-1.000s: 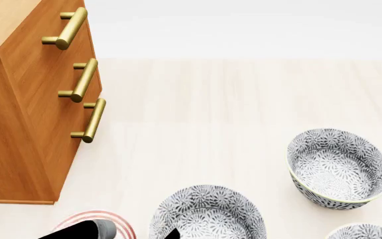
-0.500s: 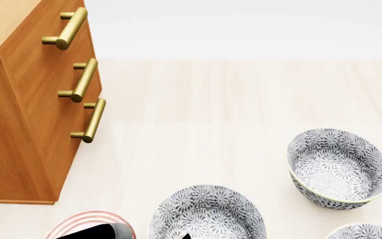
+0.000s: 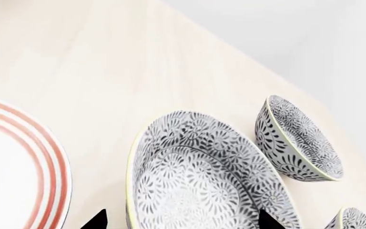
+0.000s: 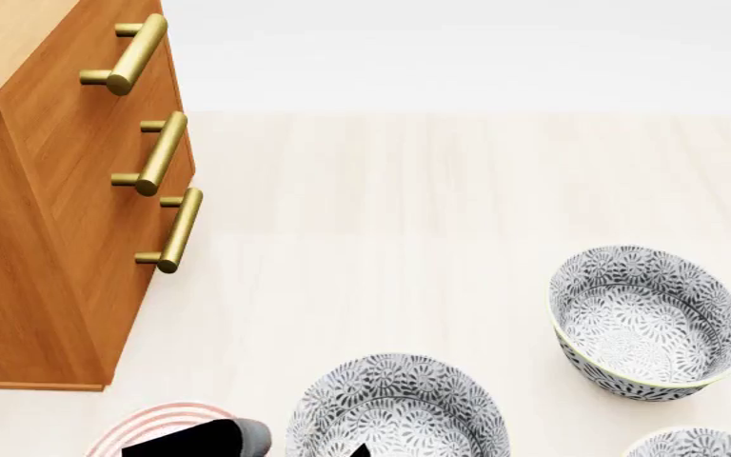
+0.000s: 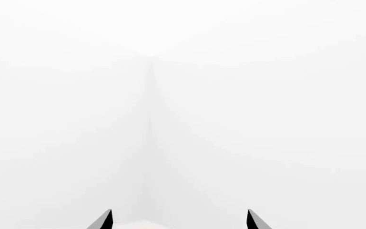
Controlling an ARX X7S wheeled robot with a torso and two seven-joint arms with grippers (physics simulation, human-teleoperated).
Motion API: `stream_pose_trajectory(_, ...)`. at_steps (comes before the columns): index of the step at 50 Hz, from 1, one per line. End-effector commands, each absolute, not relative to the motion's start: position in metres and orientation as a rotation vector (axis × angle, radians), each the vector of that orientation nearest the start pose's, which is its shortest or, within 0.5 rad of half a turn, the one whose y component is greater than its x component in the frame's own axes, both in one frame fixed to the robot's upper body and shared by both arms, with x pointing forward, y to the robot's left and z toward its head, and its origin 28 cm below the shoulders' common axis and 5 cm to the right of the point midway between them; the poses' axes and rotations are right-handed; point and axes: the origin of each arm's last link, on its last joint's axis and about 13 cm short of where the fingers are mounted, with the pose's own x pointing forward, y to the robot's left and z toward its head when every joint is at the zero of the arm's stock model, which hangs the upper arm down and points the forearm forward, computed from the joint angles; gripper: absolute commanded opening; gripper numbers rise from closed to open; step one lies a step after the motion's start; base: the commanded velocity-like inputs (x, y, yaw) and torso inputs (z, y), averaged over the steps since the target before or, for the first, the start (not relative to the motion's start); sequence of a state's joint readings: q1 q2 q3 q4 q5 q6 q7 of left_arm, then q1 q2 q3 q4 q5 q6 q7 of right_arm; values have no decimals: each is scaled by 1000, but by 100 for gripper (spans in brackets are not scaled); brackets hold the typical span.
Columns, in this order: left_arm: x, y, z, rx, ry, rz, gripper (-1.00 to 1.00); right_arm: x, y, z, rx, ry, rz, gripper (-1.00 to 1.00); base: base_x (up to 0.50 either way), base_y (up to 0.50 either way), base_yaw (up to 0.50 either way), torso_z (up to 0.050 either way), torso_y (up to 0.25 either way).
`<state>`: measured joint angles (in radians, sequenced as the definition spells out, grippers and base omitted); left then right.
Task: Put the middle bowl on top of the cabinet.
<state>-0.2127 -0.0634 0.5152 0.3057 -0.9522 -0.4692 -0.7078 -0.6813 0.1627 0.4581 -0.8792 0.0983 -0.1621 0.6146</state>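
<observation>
the middle bowl (image 4: 398, 407) sits on the pale wooden floor (image 4: 417, 209) at the lower edge of the head view, upright and partly cut off by the frame. the cabinet (image 4: 61, 190) stands well apart from it at the left, its three brass handles (image 4: 163, 152) facing the open floor, its top bare where it shows. a second bowl (image 4: 645, 319) rests to the right of the middle bowl, apart from it, and a third bowl (image 4: 700, 443) peeks in at the lower right corner. a red-ringed plate (image 4: 149, 424) lies just left of the middle bowl, partly under the dark left arm (image 4: 201, 438).

in the left wrist view the left gripper (image 3: 179, 222) has its two dark fingertips (image 3: 97, 220) spread wide, one outside the middle bowl (image 3: 202, 181) and one over its inside, with the bowl's near rim between them; whether either tip touches the bowl cannot be told. the plate (image 3: 17, 162) lies beside it and the second bowl (image 3: 297, 140) beyond.

the right gripper (image 5: 179, 222) is also spread wide, its tips (image 5: 103, 220) holding nothing, facing only blank white.
</observation>
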Motion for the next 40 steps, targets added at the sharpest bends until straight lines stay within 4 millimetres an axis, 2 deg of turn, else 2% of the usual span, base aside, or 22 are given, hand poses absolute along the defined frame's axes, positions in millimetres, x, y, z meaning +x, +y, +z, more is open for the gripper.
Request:
stream_pose_trajectory(1, 201, 85, 90, -541, 427, -215, 100, 64, -176, 139, -227, -506, -769, 100, 0, 0, 0, 0, 0)
stream_pose_trajectory(23, 200, 79, 82, -548, 446, -238, 100, 62, -175, 140, -231, -514, -767, 100, 0, 0, 0, 0, 0)
stream_pose_trajectory(40, 208, 78, 75, -537, 456, -229, 100, 61, -176, 140, -231, -522, -769, 100, 0, 0, 0, 0, 0)
